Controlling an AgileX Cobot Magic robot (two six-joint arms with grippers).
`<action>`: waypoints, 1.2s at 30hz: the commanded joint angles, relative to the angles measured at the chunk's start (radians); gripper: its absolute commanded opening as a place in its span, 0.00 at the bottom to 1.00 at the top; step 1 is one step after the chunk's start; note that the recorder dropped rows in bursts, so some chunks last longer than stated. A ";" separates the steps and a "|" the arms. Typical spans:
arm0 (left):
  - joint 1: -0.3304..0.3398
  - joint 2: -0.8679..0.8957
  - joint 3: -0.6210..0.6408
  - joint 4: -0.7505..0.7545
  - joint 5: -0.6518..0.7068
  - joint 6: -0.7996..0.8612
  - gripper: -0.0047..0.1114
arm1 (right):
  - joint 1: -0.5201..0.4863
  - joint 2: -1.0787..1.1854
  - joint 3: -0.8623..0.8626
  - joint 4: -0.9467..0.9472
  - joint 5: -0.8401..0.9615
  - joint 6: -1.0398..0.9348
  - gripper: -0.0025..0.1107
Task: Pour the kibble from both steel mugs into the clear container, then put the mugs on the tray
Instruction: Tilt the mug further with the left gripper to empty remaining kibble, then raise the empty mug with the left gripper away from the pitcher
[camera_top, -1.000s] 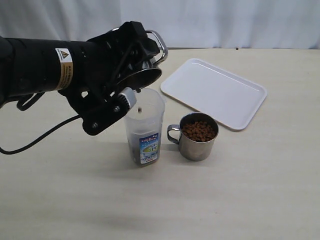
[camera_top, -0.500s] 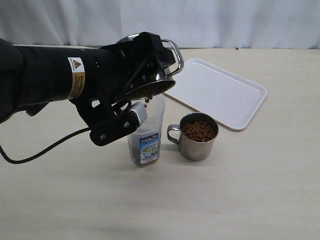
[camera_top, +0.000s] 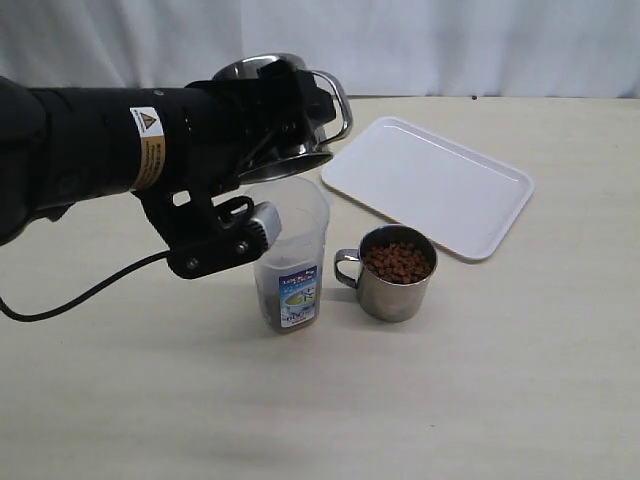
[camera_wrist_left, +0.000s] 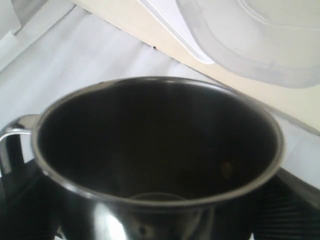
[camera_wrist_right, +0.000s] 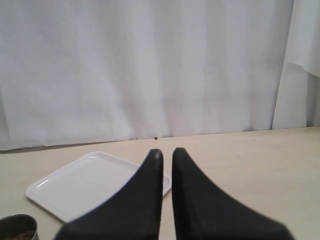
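My left gripper (camera_top: 272, 128) is shut on a steel mug (camera_top: 285, 105), holding it tipped mouth-down just above the clear container (camera_top: 295, 250). Seen from the left wrist, that mug (camera_wrist_left: 155, 145) looks dark and empty inside, with the container's rim (camera_wrist_left: 260, 55) beyond it. A dark layer of kibble (camera_top: 273, 317) shows at the container's base. The second steel mug (camera_top: 395, 275) stands upright to the container's right, full of kibble (camera_top: 398, 261). The white tray (camera_top: 430, 185) lies behind it. My right gripper (camera_wrist_right: 167, 152) is shut, holding nothing, and faces the tray (camera_wrist_right: 90, 182).
A white curtain (camera_top: 450, 45) closes off the back of the beige table (camera_top: 450, 400). A black cable (camera_top: 80, 295) trails from the left arm across the table's left side. The full mug's rim (camera_wrist_right: 17, 227) shows at the edge of the right wrist view.
Pellets were dropping from the held mug into the container; none fall now. The mug has risen slightly and tipped back, and the left arm has drawn a little to the left.
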 joint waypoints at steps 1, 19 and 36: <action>-0.004 -0.004 -0.010 -0.004 0.009 0.049 0.04 | 0.002 -0.004 0.003 0.003 -0.001 -0.006 0.07; -0.048 -0.004 -0.010 -0.004 0.078 0.113 0.04 | 0.002 -0.004 0.003 0.003 -0.001 -0.006 0.07; 0.218 -0.006 -0.068 -0.039 0.136 -1.580 0.04 | 0.002 -0.004 0.003 0.003 -0.001 -0.006 0.07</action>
